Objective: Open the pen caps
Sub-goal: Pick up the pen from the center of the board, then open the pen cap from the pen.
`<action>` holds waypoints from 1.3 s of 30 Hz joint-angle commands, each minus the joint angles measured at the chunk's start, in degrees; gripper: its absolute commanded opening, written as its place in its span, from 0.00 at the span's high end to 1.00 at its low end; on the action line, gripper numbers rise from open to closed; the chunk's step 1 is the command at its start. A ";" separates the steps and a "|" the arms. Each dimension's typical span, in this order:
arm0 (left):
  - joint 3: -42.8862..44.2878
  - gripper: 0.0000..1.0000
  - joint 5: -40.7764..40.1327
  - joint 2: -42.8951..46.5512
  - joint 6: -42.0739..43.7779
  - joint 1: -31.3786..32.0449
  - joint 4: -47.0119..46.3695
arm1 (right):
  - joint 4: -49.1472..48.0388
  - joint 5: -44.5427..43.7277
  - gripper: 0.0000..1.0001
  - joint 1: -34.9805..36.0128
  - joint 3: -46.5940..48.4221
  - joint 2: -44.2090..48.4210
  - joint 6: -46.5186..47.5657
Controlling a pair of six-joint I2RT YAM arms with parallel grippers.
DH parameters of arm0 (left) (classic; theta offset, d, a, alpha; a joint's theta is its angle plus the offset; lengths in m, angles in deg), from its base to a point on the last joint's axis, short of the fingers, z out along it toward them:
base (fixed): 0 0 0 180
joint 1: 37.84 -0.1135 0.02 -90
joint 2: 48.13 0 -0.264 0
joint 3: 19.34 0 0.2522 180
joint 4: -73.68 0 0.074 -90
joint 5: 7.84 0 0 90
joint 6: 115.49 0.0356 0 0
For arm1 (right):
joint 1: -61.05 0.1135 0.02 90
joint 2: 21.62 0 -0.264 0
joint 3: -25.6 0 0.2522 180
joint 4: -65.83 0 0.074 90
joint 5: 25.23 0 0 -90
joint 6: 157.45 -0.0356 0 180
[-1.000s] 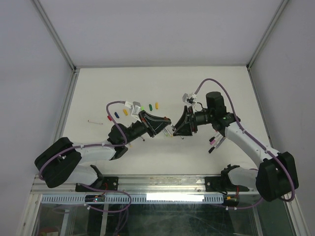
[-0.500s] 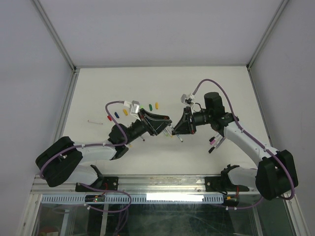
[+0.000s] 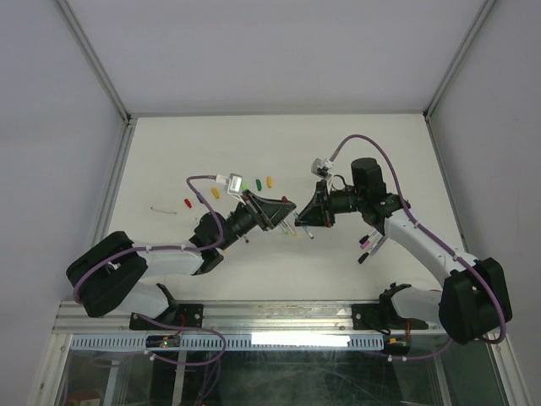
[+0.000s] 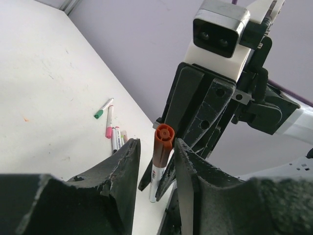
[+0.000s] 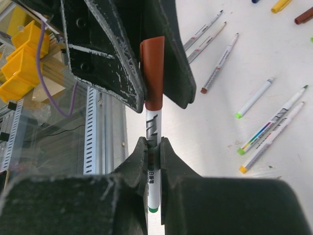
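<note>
A white pen (image 5: 153,128) with a brown-red cap (image 5: 152,73) is held in the air between my two arms. My right gripper (image 5: 153,147) is shut on its barrel. In the top view it (image 3: 303,220) faces my left gripper (image 3: 285,222) over the table's middle. My left gripper (image 4: 156,143) is open, its jaws on either side of the cap (image 4: 161,141); the cap lies near one finger, with a gap to the other. Loose caps lie behind the left arm: red (image 3: 187,203), yellow (image 3: 215,193), green (image 3: 258,183), orange-yellow (image 3: 269,180).
Several capped pens lie by the right arm (image 3: 368,245), and they also show in the left wrist view. A lone white barrel (image 3: 162,209) lies far left. The table's near edge, a metal rail (image 5: 95,132) and yellow bins (image 5: 24,63) show at the side of the right wrist view.
My left arm has turned its gripper a little. The right gripper has tilted slightly with the pen still in it.
</note>
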 commanded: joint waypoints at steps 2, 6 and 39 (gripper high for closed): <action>2.63 0.71 -2.56 -0.33 -1.04 0.69 -0.75 | -4.02 -4.35 1.00 -0.09 0.05 1.47 -1.39; 3.25 0.74 -3.18 -0.39 -0.92 0.80 0.70 | -3.98 -4.53 1.00 -0.07 -0.03 1.29 -1.08; 4.83 1.00 -7.71 0.40 3.54 0.78 3.89 | -1.48 -5.08 1.00 0.49 0.34 -0.55 1.61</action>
